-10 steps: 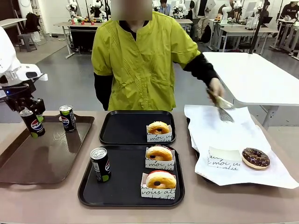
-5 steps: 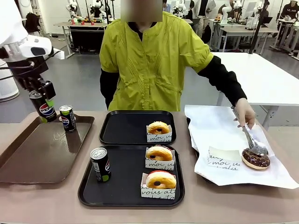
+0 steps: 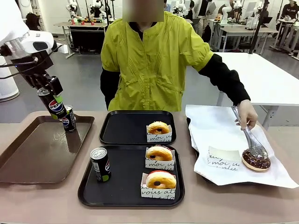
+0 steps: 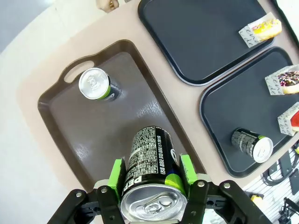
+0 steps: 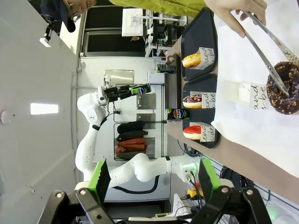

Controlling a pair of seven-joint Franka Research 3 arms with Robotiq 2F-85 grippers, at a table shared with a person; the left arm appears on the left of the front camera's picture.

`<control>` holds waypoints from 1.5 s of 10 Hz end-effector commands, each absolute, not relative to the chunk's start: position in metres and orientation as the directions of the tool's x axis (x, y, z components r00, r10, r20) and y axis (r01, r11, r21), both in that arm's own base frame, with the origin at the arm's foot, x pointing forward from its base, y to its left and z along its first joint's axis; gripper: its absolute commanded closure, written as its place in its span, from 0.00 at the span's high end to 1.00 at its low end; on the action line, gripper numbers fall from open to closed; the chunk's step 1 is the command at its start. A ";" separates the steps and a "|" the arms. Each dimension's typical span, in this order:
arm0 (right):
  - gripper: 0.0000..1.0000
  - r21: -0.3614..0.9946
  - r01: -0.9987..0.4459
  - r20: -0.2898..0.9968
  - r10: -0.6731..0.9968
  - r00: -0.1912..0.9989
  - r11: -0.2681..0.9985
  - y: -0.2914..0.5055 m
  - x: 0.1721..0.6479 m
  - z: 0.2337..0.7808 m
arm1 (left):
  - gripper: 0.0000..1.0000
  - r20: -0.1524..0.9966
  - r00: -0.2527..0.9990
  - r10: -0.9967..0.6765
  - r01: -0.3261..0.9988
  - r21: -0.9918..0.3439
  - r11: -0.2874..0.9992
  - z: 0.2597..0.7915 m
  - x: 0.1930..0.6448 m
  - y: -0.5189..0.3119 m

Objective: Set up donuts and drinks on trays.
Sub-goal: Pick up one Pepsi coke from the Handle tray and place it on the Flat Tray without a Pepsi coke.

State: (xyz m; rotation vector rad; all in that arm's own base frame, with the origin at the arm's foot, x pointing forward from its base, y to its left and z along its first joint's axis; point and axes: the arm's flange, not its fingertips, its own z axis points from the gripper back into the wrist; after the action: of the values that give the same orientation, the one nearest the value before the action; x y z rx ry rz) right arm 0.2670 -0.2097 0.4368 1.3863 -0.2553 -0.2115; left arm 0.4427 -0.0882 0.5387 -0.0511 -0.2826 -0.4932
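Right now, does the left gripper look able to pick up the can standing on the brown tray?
Probably not: the left gripper is shut on a second can above the brown tray, so its jaws are full. The standing can itself has nothing crowding it.

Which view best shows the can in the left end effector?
Left wrist view: the slim black soda can is close, clamped between the green pads of the left end effector. Front view shows it small and tilted; right wrist view, tiny and distant.

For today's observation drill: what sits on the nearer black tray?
On the nearer black tray: one upright soda can and two donuts in paper sleeves, which hide their lower halves.
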 end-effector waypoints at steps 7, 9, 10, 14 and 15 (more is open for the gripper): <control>1.00 0.988 -0.019 0.066 -0.303 0.951 0.155 -0.209 0.267 0.436 | 0.58 0.270 0.836 -0.478 0.487 0.036 0.873 0.537 0.442 -0.093; 1.00 0.988 -0.019 0.066 -0.303 0.951 0.155 -0.209 0.267 0.436 | 0.58 0.273 0.779 -0.564 0.583 0.015 0.812 0.536 0.455 -0.139; 1.00 0.988 -0.019 0.066 -0.303 0.951 0.155 -0.209 0.267 0.436 | 0.58 0.247 0.761 -0.600 0.618 0.005 0.786 0.532 0.465 -0.160; 1.00 0.988 -0.019 0.066 -0.303 0.951 0.155 -0.209 0.267 0.436 | 0.58 0.219 0.705 -0.674 0.694 -0.017 0.720 0.534 0.448 -0.160; 1.00 0.988 -0.019 0.066 -0.303 0.951 0.155 -0.209 0.267 0.436 | 0.58 0.285 0.655 -0.700 0.741 -0.060 0.669 0.543 0.401 -0.128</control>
State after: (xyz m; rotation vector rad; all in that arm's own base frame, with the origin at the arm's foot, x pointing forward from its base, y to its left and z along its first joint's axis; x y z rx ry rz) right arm 0.2671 -0.2097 0.4365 1.3865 -0.2546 -0.2122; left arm 0.4556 -0.1729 0.5256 -0.1069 -0.2186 -0.7568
